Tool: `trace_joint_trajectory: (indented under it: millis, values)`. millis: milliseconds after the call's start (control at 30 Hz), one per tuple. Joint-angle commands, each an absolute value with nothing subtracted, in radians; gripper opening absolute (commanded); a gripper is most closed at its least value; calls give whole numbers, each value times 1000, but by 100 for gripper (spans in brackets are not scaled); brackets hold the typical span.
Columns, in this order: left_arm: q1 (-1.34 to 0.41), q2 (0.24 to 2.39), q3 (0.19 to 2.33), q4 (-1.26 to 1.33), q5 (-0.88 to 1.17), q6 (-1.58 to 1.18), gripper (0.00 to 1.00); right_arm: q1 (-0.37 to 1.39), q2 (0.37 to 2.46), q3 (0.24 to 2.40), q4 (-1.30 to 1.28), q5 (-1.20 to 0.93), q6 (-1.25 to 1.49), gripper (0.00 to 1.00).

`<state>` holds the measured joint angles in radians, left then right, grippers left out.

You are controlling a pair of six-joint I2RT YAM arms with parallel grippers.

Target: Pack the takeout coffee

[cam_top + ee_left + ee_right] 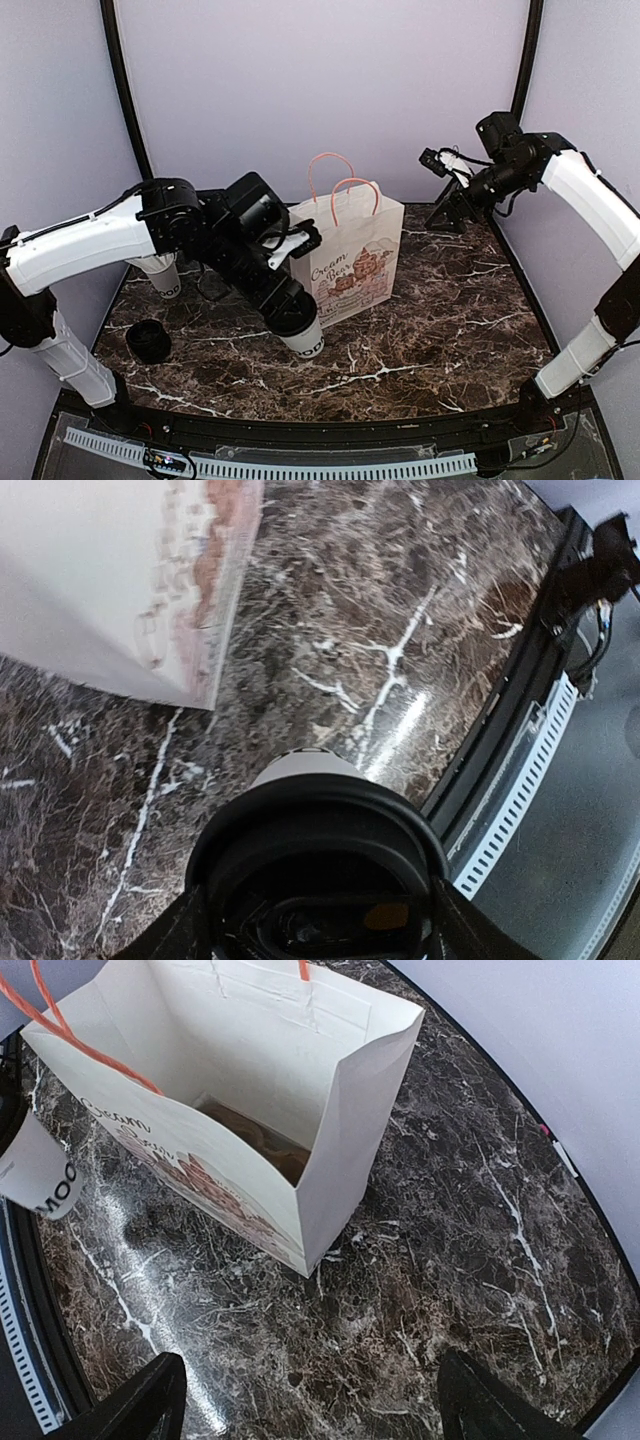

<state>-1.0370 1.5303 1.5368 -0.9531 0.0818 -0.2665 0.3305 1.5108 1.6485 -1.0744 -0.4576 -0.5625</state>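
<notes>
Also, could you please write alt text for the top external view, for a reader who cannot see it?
The left arm's fingers grip a black-lidded white takeout coffee cup, tilted, just in front of an open paper bag with orange handles on a dark marble table. The right arm's fingers hover raised at the back right, holding nothing.

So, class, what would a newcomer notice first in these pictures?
The left claw grips the takeout coffee by its black lid, just in front of the white paper bag at mid-table. The right claw hangs open, high at the back right.
</notes>
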Motion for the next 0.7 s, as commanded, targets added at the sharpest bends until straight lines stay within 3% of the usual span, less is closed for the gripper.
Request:
trace_joint_trajectory:
  millis: [0,400,667]
  values:
    - [-1145,1607,1615,-967,74,-155,61,316,1477,1633,-1039,-451,-546,88]
    - [-1232,1999,1971,-1059,47,116,62,297,1442,1595,-1019,-431,-539,89]
    - [-1233,2093,2003,-1035,80,200,67,288,1431,1554,-1000,-435,-538,89]
